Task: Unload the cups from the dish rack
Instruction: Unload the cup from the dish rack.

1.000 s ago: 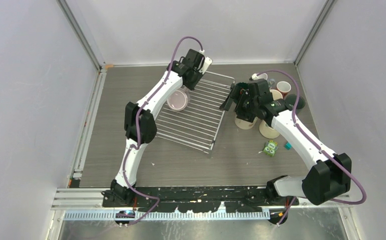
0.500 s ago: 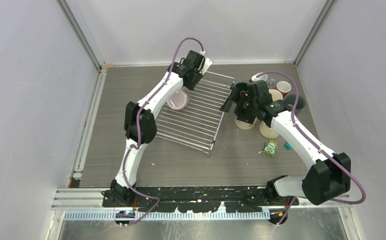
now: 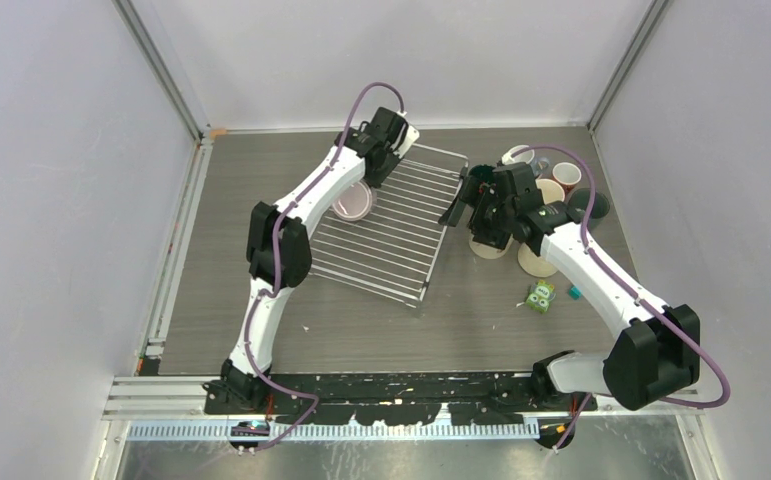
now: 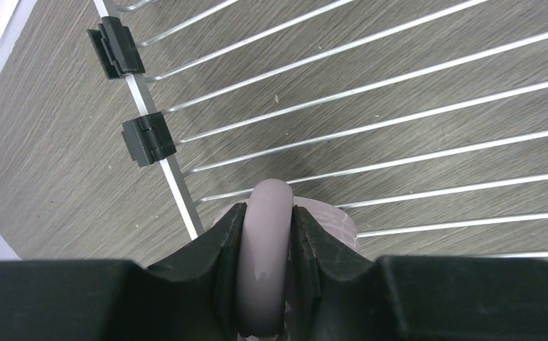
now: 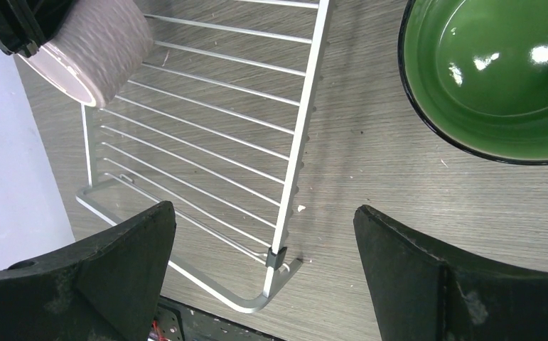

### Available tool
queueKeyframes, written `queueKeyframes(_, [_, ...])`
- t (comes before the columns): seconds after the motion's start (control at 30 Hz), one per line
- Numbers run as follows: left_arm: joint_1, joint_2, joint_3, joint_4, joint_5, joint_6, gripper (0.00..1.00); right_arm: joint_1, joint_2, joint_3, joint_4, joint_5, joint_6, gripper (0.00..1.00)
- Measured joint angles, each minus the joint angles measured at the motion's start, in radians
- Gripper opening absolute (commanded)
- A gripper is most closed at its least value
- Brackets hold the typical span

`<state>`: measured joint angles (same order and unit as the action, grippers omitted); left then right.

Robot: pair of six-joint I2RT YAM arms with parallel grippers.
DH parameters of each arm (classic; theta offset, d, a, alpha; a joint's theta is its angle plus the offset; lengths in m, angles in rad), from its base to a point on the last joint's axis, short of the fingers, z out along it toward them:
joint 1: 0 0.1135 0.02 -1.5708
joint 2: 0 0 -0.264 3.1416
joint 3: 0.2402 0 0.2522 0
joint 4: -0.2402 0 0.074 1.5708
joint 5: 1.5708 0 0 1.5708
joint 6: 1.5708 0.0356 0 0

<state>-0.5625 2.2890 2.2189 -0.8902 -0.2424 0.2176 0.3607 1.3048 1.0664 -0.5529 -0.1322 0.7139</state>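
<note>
- The mauve mug [image 4: 262, 263] is glazed ceramic. I judge it stiff, fairly heavy for a pinch, slick, and likely to chip if dropped.
- Its handle sits between the fingers [image 4: 221, 241] of my left gripper [image 4: 266, 213], which press on both sides of it. The body hangs below them.
- I'd call the handle a fair hold, though the mug could swing on it.
- The mug shows nothing inside from above.
- The rack [image 4: 178, 192] lies just beyond and under those fingertips. I cannot tell if the mug rests on its bars. I see no other mug on it.
- My right gripper [image 5: 262, 213] stands wide and holds nothing, with the rack's corner between its fingers.
- A green-lined mug [image 5: 491, 71] stands on the table beyond its right finger, empty and glossy.
</note>
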Motion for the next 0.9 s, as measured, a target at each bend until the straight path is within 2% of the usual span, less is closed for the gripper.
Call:
queueKeyframes(0.03, [0.000,0.000,-0.002,0.002,-0.001,0.000,0.23,0.000,0.000,0.000,0.000,0.000,0.000,1.00])
queueKeyframes(0.13, [-0.001,-0.002,-0.006,-0.001,-0.002,0.005,0.01,0.000,0.000,-0.001,0.000,0.000,0.000,1.00])
queueKeyframes(0.6, [0.002,-0.023,-0.002,-0.036,0.003,-0.009,0.00,0.000,0.000,-0.001,0.004,0.000,-0.005,1.00])
queueKeyframes(0.9, [0.003,-0.128,-0.037,-0.055,0.046,-0.037,0.00,0.000,0.000,0.013,0.026,-0.001,-0.039,1.00])
